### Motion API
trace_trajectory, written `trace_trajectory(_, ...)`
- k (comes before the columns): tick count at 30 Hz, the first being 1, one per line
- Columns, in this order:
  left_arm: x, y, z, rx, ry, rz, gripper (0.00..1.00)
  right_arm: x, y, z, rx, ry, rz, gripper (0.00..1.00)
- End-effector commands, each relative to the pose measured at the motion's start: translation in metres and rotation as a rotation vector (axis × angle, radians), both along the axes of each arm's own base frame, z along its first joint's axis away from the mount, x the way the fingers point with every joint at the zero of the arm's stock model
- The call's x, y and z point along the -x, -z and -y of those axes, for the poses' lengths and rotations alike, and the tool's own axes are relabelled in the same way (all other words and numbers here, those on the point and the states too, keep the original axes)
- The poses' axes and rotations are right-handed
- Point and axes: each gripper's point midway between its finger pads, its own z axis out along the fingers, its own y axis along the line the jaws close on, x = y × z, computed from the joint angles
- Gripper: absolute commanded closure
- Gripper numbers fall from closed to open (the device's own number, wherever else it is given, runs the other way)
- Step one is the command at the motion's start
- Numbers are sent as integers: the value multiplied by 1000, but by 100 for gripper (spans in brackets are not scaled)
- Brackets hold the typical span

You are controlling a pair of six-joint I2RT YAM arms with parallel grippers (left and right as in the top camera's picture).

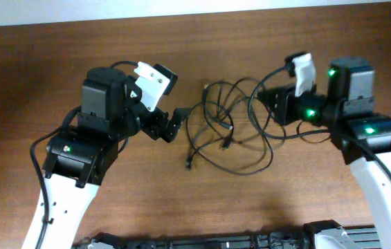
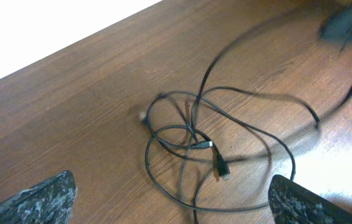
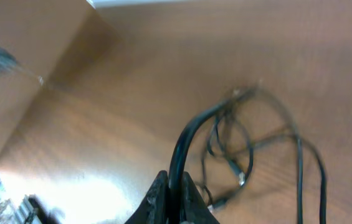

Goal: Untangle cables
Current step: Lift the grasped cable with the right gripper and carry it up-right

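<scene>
The cables (image 1: 224,128) are thin black cords lying in loose overlapping loops at the middle of the table, with small plugs (image 1: 227,142) inside the loops. My left gripper (image 1: 171,126) stands open just left of the tangle. In the left wrist view the loops (image 2: 191,140) lie ahead of it, and one strand runs between its wide-apart fingertips (image 2: 46,198). My right gripper (image 1: 270,104) sits at the tangle's right side, shut on a cable. In the right wrist view that cable (image 3: 185,140) rises from the closed gripper (image 3: 176,196) and arcs toward the rest of the tangle (image 3: 244,143).
The brown wooden table (image 1: 57,55) ends at a white wall strip along the far edge. Both arms' white links (image 1: 64,200) reach in from the near side. A black frame (image 1: 202,242) runs along the near edge.
</scene>
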Motion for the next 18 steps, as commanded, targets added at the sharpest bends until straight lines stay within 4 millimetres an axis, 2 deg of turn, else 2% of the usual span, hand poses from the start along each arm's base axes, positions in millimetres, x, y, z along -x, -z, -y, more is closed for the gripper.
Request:
trace_trajectory(1, 3, -9, 1, 19, 6, 16, 1, -5, -70, 3, -1, 24, 173, 96)
trace_trajectory(7, 3, -9, 1, 19, 6, 16, 1, -2, -169, 10, -3, 73, 422, 96)
trace_trajectory(11, 3, -9, 1, 20, 6, 16, 1, 7, -224, 11, -22, 76, 590, 96)
trace_trajectory(16, 3, -9, 1, 19, 6, 16, 1, 18, -277, 12, -44, 79, 778, 96)
trace_trajectory(18, 3, -9, 1, 19, 6, 16, 1, 20, -286, 12, -49, 80, 818, 96)
